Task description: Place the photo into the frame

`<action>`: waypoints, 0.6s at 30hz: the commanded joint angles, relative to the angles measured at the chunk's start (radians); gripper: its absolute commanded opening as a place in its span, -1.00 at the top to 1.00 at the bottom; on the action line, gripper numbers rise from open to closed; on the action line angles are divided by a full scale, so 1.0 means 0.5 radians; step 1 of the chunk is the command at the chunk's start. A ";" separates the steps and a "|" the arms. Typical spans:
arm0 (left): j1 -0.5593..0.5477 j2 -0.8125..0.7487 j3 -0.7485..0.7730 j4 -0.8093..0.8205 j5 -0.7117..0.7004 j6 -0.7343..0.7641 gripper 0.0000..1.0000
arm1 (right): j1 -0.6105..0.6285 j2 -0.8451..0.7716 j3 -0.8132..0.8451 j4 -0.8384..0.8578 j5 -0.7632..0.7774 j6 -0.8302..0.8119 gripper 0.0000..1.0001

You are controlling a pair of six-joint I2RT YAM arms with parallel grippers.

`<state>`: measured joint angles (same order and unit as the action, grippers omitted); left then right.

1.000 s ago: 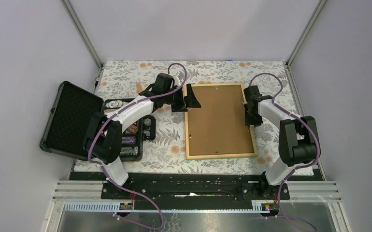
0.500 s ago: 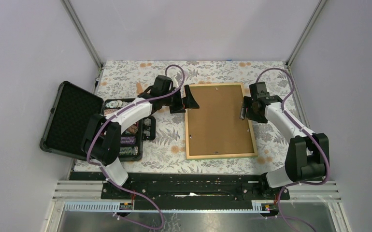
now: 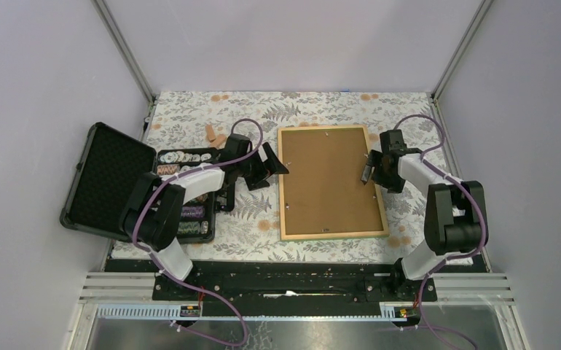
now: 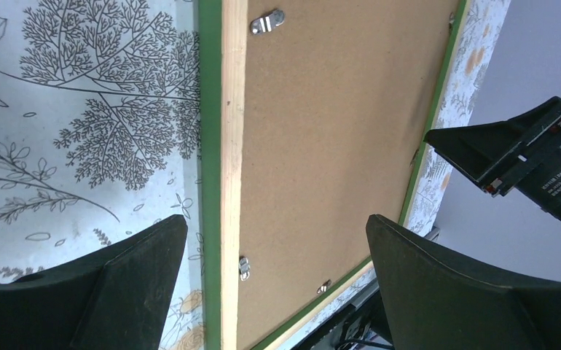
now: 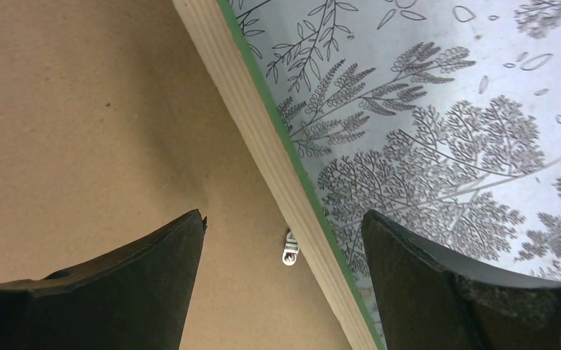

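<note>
The left gripper (image 3: 272,166) is seen with its jaws spread wide and nothing held between them; it is positioned above the frame's left edge, apart from it. The right gripper (image 3: 369,169) is also opened wide and holds nothing. It is placed over the right edge of the frame, and in the right wrist view one finger (image 5: 117,292) is seen above the board and the other above the cloth. Whether it touches the frame cannot be told.

The thin rectangular frame with light wood back and green edge (image 3: 281,197) is laid face down, flat on the table, in the middle and slightly to the right. A plain brown backing board (image 3: 332,182) is seated inside it. Small metal turn clips (image 4: 267,22) are fixed along its wooden border. The photo cannot be seen in any view.

The table is covered by a white cloth printed with grey leaves (image 3: 256,219). At the left side an open black case (image 3: 110,182) is placed, with poker chips (image 3: 183,157) stacked in its tray.
</note>
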<state>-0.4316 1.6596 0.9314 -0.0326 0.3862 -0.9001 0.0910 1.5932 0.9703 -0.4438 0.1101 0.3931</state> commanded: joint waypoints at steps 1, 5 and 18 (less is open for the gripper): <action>-0.007 0.120 0.036 0.189 0.063 -0.067 -0.97 | -0.008 0.133 0.080 0.090 -0.050 0.010 -0.73; -0.015 0.185 0.031 0.256 0.137 -0.091 -0.97 | -0.007 0.211 0.104 0.130 -0.108 -0.001 -0.73; -0.554 0.307 -0.027 0.471 0.313 -0.207 -0.97 | -0.007 0.573 0.453 0.179 -0.423 -0.126 -0.74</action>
<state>-0.5610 1.8061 0.9257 0.1162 0.4614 -0.9741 0.0624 1.8069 1.1141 -0.3847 0.0227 0.3252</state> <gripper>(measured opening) 0.987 0.870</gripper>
